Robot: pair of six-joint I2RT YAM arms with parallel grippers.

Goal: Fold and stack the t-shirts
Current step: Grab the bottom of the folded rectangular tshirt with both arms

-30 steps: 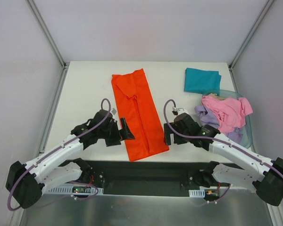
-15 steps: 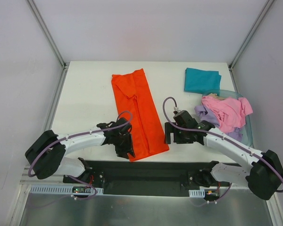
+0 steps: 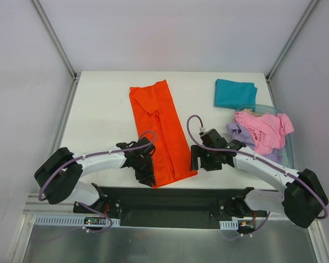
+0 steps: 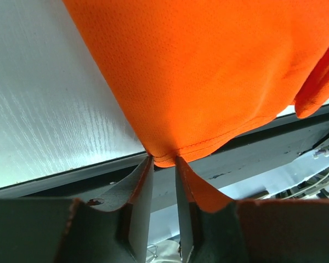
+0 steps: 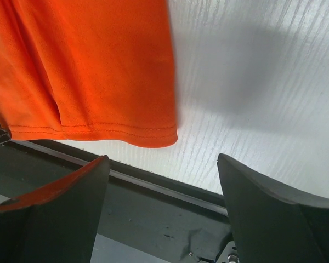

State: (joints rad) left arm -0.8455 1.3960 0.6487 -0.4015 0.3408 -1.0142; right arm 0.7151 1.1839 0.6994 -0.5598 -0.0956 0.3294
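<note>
Worktop (image 3: 98, 109): white, matt, faint wood grain in the wrist views.

Bright orange-red t-shirt (image 3: 160, 134) of soft cloth lies flat mid-worktop, folded lengthwise into a long narrow strip. It runs from the far middle down to the near edge, slanting slightly rightwards as it comes near. Its hemmed near end reaches about to the worktop's near edge.

Left gripper (image 4: 163, 160) is low at the strip's near-left corner. Its fingers (image 4: 141, 186) are drawn close together, with the hem corner between their tips, not yet pinched.

Right gripper (image 5: 164, 181) is at the strip's near-right corner. Its fingers (image 5: 71, 203) stand wide apart with nothing between them. The hem corner (image 5: 167, 137) lies just beyond the tips, not touched.

Teal cloth t-shirt (image 3: 234, 93), folded to a rough square, sits at the far right of the worktop, well apart from the orange-red one.

Translucent blue plastic tub (image 3: 289, 156) stands at the right edge. A crumpled pink cloth t-shirt (image 3: 263, 131) is heaped in it, spilling over the rim. A pale lavender cloth t-shirt (image 3: 237, 131) is bunched under and beside the pink one, on its left side.
</note>
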